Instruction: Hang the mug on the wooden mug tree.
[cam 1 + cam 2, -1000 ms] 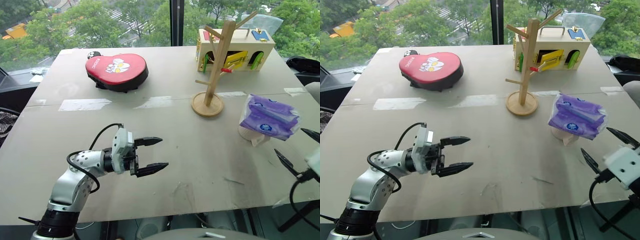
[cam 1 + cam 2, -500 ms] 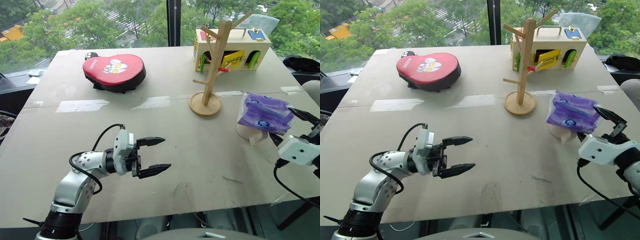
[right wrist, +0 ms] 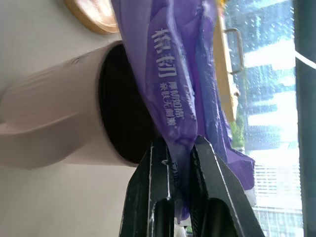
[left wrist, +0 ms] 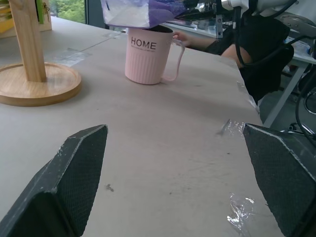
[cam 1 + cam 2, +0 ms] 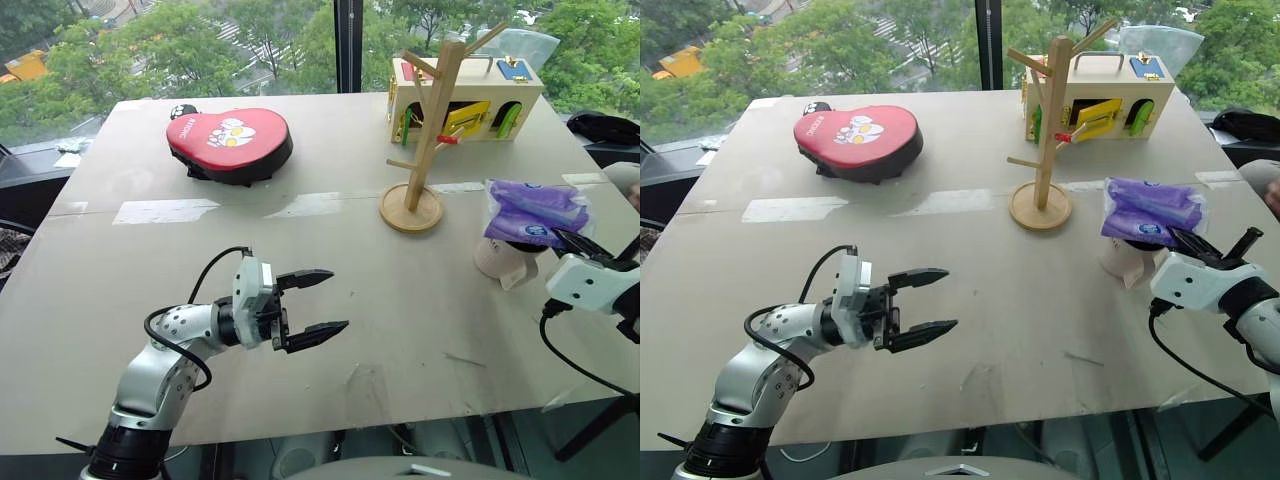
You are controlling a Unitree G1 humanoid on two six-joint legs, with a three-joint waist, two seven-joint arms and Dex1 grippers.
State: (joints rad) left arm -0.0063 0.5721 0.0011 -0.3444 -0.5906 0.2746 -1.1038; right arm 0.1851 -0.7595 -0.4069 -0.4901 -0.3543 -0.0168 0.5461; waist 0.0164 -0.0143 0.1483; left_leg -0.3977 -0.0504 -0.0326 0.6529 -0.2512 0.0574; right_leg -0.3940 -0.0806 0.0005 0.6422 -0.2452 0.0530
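Right end effector [image 3: 180, 148] is pinched on the near edge of the purple tissue pack [image 5: 535, 212], which sits on top of the mug [image 5: 499, 262] and covers its mouth. Judgement: the pack has to come off first, since the mug can't be gripped or hung w/ that on it, so this grip is a clearing move, not the task grab itself.

Mug stands upright on the desk [image 5: 400, 300] at the right, near edge side, just right of and nearer than the wooden mug tree [image 5: 428, 130], w/ a gap between them. Its handle faces right, toward the desk's right edge, seen in left wrist view. Tree pegs all bare, so hanging not yet done.

Left end effector [image 5: 312, 307] hangs above the desk at near left, fingers spread, holding nothing, pointing right toward the mug; prob. waiting its turn or kept out of the way.

Far side: red cushion [image 5: 232, 140] at left, wooden box w/ coloured doors [image 5: 470, 100] behind the tree. Both well apart from the work.
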